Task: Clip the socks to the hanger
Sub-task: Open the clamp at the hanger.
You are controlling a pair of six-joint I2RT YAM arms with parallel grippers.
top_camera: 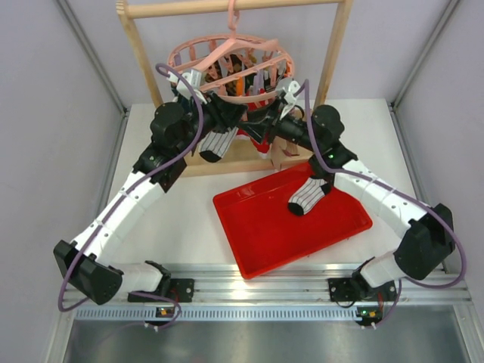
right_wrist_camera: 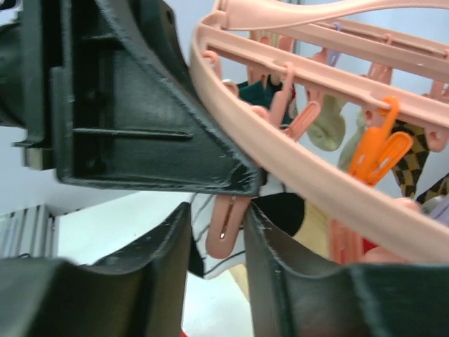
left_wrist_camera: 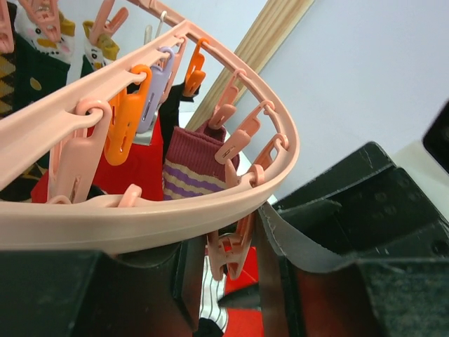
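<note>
The pink hanger hangs from the wooden rack. One striped sock hangs below its near rim, right under my left gripper. The other striped sock lies on the red tray. In the left wrist view my left gripper is closed on a pink peg, below the hanger ring; the sock hangs beneath. My right gripper is open. In its wrist view the right gripper straddles a pink peg with the sock just behind it.
The red tray lies front centre. The wooden rack frame and its base stand behind. Other socks hang on the hanger, among them a red one and a maroon striped one. The two grippers are close together under the rim.
</note>
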